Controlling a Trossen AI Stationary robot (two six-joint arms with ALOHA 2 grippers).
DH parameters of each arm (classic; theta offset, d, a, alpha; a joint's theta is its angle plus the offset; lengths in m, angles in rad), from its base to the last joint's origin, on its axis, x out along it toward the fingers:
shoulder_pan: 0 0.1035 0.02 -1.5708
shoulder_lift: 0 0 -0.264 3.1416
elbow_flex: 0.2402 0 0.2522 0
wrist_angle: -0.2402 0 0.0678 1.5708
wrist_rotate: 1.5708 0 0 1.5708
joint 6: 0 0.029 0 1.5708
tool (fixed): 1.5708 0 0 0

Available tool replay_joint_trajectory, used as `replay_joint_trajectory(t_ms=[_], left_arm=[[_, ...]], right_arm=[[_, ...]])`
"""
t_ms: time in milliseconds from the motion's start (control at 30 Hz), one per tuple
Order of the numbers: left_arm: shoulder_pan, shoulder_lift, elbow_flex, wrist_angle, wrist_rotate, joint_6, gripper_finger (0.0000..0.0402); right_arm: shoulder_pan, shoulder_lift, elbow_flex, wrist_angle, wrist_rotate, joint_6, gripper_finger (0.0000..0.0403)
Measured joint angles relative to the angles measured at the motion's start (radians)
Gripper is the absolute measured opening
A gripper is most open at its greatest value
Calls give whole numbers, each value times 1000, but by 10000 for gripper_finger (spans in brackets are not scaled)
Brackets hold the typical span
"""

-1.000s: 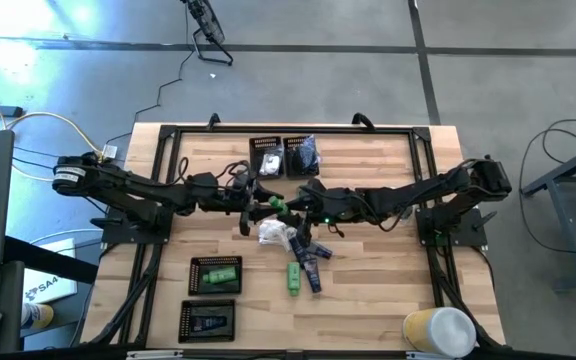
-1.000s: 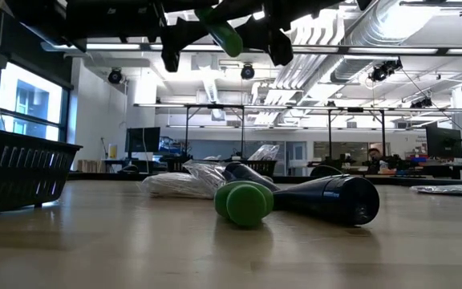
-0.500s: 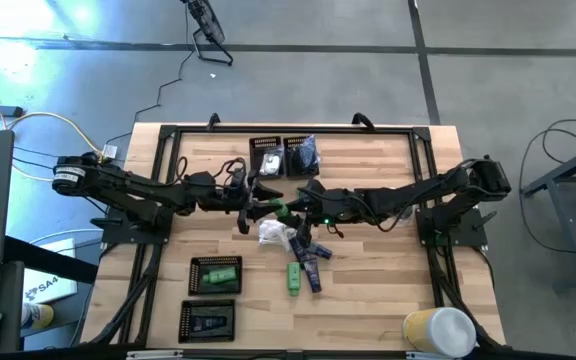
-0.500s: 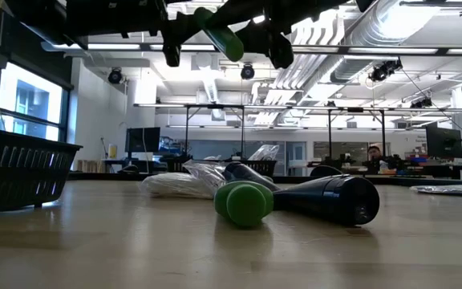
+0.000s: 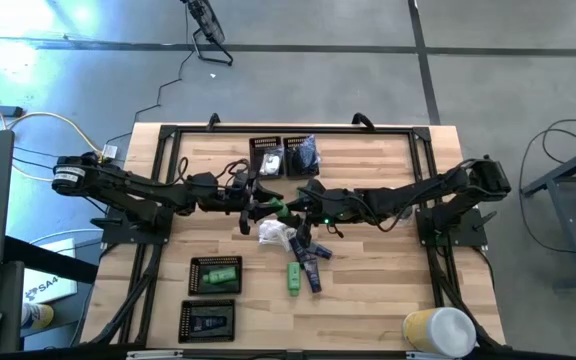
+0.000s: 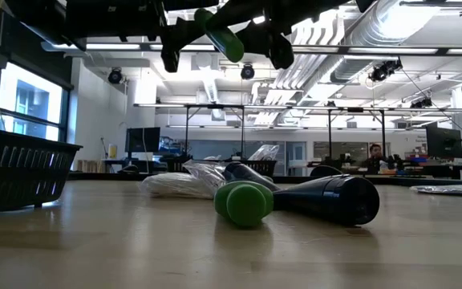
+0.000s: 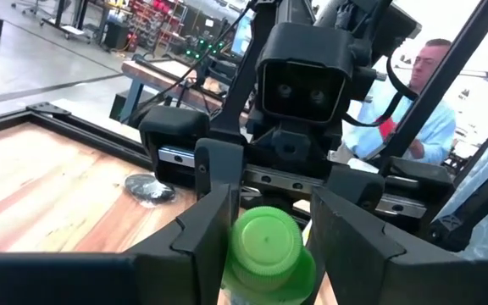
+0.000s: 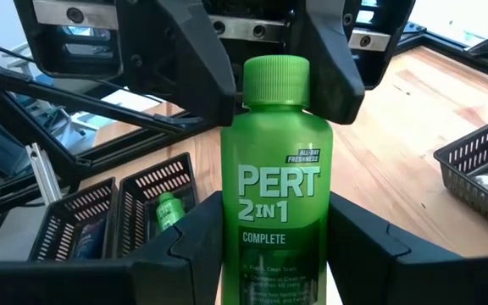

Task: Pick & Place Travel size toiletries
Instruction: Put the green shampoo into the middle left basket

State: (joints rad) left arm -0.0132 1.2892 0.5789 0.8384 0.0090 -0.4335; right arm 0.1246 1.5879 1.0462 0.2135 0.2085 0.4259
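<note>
Both end effectors meet above the middle of the tabletop (image 5: 388, 280), sharing one green bottle (image 8: 276, 186). The right end effector (image 8: 275, 254) pinches the bottle's body between its two fingers, cap pointing toward the other arm. The left end effector (image 7: 265, 233) has its fingers pressed on either side of the green cap. This looks like a handover in the air, with neither side having let go yet.

Around them, the sorting is partly done. Toward the front of the tabletop, on the left arm's side, one black mesh tray (image 5: 215, 273) already holds a green bottle, and the tray below it (image 5: 208, 320) holds a dark navy one. At the far edge, two more trays (image 5: 285, 156) hold a white packet and a bagged dark item.

Still loose below the arms: a white crinkly packet (image 5: 276, 235), two dark navy bottles (image 5: 311, 262) and another green bottle (image 5: 295, 277), lying close together. So, by my estimate, roughly half remains, including the bottle now held aloft.
</note>
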Motion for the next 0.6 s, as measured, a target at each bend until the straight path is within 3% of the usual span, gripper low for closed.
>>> replay_joint_trajectory(t_ms=[433, 600], left_arm=[[0, 5, 0, -3, -4, 1, 159], [0, 5, 0, -2, -4, 0, 132]], right_arm=[[0, 0, 0, 7, -3, 0, 163], [0, 0, 0, 6, -3, -1, 164]])
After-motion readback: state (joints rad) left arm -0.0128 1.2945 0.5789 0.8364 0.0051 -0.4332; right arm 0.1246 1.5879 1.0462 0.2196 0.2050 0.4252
